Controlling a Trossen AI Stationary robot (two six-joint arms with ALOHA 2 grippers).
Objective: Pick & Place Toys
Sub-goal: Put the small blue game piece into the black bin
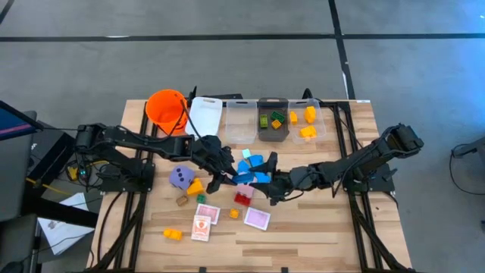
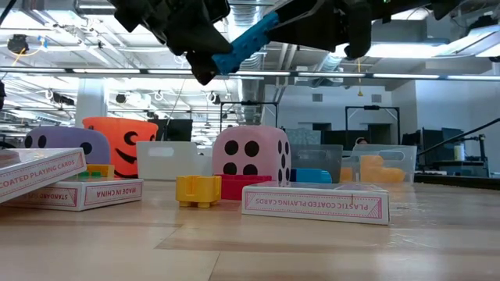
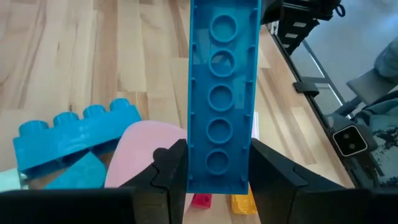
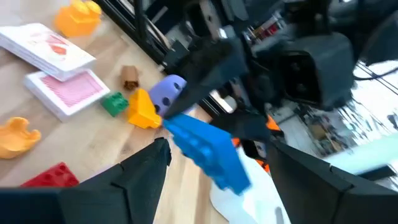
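Observation:
My left gripper is shut on a long blue brick and holds it above the table's middle. My right gripper stands open, level with the brick's free end, one finger on each side. I see no touch. Below lie other blue bricks, a pink die, a purple die, a red brick, a yellow brick and card packs. My left gripper pinches the long blue brick between its two fingers, at the two long sides of the end nearest the wrist. The fingers come from the table's left and lie along the brick. It sticks out past them, hollow underside toward the wrist camera, lifted clear.
An orange bucket, a white bin and clear bins line the far edge; a dark bin holds some bricks. More card packs lie near the front.

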